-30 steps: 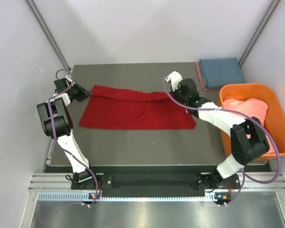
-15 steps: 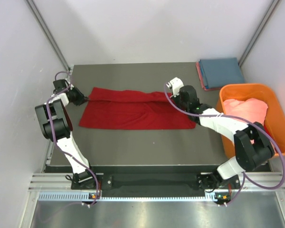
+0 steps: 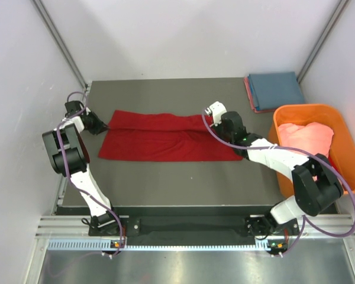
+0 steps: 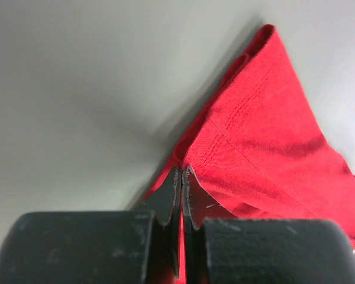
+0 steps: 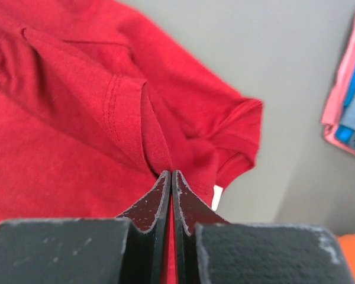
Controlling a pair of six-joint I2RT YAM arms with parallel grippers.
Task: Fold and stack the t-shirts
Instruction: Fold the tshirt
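Observation:
A deep red t-shirt lies spread across the dark table, its far edge folded over toward the front. My left gripper is shut on the shirt's far left corner; in the left wrist view the jaws pinch a hemmed fold of red cloth. My right gripper is shut on the far right part of the shirt; its closed tips hold bunched red cloth beside a sleeve and a small white label.
A folded blue t-shirt lies on pink cloth at the table's back right corner. The orange tub stands off the table's right side with a salmon-pink t-shirt in it. Frame posts rise at both back corners.
Both grippers have drawn the shirt's far edge a little toward the front. The left one has also shifted very slightly left.

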